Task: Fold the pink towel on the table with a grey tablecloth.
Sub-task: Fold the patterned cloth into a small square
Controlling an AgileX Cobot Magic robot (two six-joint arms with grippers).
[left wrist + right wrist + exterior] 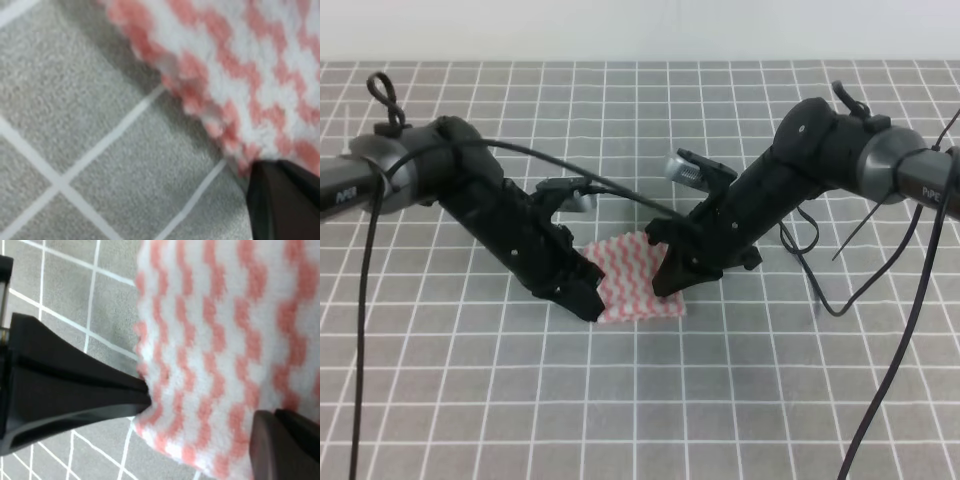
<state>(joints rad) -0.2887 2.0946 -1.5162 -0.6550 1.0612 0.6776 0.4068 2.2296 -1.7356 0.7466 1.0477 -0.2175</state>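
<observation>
1. The pink towel (632, 278), white with wavy pink stripes, lies near the middle of the surface with a grey tablecloth (640, 400), a grey cloth printed with a white square grid.
2. In the high view both black arms slant down toward the towel from opposite sides.
3. The left pincer (582, 300) is low at the towel's left front corner; in the left wrist view a single dark fingertip (282, 200) shows at the towel's fluffy edge, so whether this pincer is released or clenched cannot be told.
4. The right pincer (670, 275) sits at the towel's right edge. The right wrist view shows its fingers spread apart, one finger (70, 385) with its tip touching the towel's edge over the cloth, the other (287, 445) over the towel, with nothing clamped between them.
5. Black cables (840, 290) hang loosely from the arms over the grid.
</observation>
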